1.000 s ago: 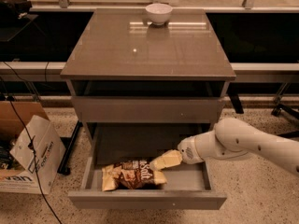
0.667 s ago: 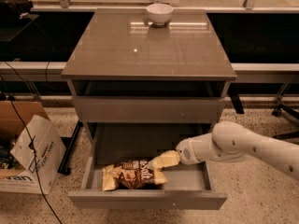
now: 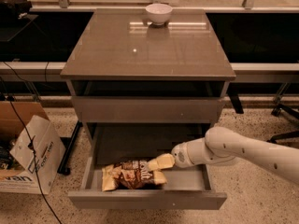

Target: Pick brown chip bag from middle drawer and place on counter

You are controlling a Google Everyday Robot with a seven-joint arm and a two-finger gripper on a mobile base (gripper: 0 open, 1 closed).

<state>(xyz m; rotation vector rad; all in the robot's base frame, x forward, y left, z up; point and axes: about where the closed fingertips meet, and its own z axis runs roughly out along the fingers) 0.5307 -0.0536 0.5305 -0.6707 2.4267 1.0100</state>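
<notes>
While poised low inside the pulled-out, deep grey-brown middle drawer (image 3: 147, 200), reaches in from the right with the cream-tipped tool (image 3: 161, 162) at the end of the only arm, a white, rounded one. Cannot tell whether open or closed, but not yet clamped on anything. Sits at the right end of the crinkly dark-brown chip bag with cream-tan ends (image 3: 132, 174), seemingly touching or overlapping its upper right corner, though hard to confirm as true contact.

Lies flat on the smooth drawer floor, that bag, close behind the front wall and left of centre. Runs left to right along the drawer front with its long axis, so points 1 cream end straight at the tool and the other toward the left wall. Lies therefore to the left of the tool and slightly toward the front, in line with the approach.

Probably at the grasp step, with the bag not lifted and nothing of it on the glossy grey-brown square table (image 3: 149, 50) above. Calls next for a firm hold on that near end, then a lift up and out over the drawer's front wall and past the closed plain grey-brown panel (image 3: 147, 109) above. Could slip or fold, being crinkly and held by 1 end only. Up top, only a small white bowl (image 3: 158, 13) at the far edge of the table, well apart from its middle.
</notes>
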